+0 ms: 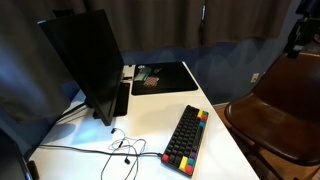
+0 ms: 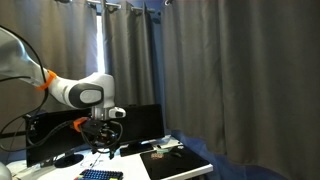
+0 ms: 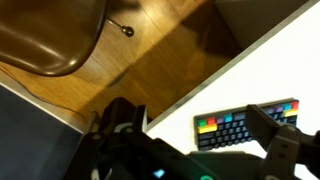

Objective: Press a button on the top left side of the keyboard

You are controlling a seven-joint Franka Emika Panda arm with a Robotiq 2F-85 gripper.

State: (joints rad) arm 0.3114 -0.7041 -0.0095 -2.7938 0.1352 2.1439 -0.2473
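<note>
The keyboard (image 1: 187,140) is compact and black with a border of coloured keys. It lies near the right front edge of a white desk (image 1: 150,115). In an exterior view only its edge (image 2: 100,175) shows at the bottom, with my gripper (image 2: 103,143) hanging above it and not touching. In the wrist view the keyboard (image 3: 240,128) lies below, with red, orange, yellow, green and blue keys at its near end. My gripper (image 3: 200,118) is open and empty, its dark fingers spread well above the desk.
A large black monitor (image 1: 85,60) stands at the desk's left, also seen in an exterior view (image 2: 70,135). A black mouse mat (image 1: 165,77) lies at the back. Thin cables (image 1: 120,150) trail at the front. A brown chair (image 1: 280,115) stands beside the desk.
</note>
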